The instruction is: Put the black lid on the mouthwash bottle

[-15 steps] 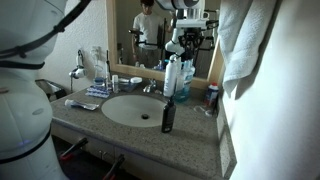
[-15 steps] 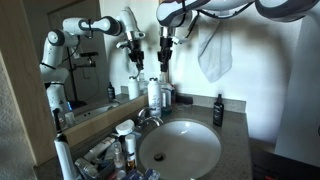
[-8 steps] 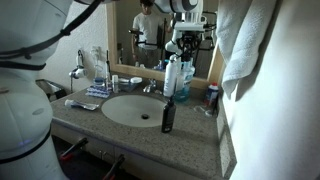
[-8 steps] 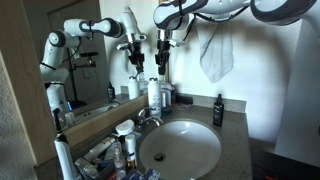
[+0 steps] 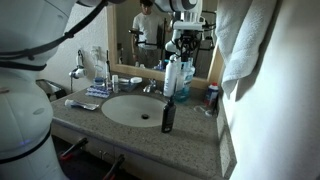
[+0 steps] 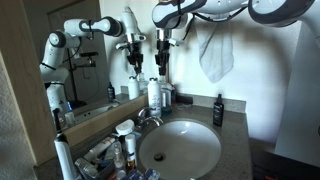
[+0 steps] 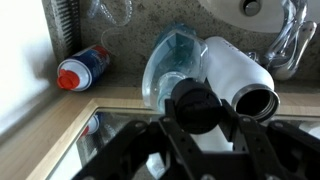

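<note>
Nearest the lens in the wrist view, the fingers (image 7: 166,132) were clenched on the black lid (image 7: 196,102), one at each side of it, low in the middle of the frame. Right behind the lid stood the mouthwash bottle (image 7: 170,58), clear with teal liquid, at the centre of the frame. The lid hid part of its neck, so whether lid and neck touched or were just apart could not be told. The white bottle (image 7: 240,75) stood just beside it toward the right, seemingly touching. Farther off, at the left of the frame, a red-capped can (image 7: 80,72) stood upright on the tabletop (image 7: 120,45). The sink (image 7: 225,10) and faucet (image 7: 288,45) filled the upper right corner.

The likely trouble was alignment. With the neck partly out of sight, a lid brought down off-centre or tilted would catch on the rim and cross-thread or sit crooked. A sideways push could tip the light bottle toward the sink. The right-hand finger might also jam against the crowding white bottle. Letting go before the lid seated would probably send it rolling away.
</note>
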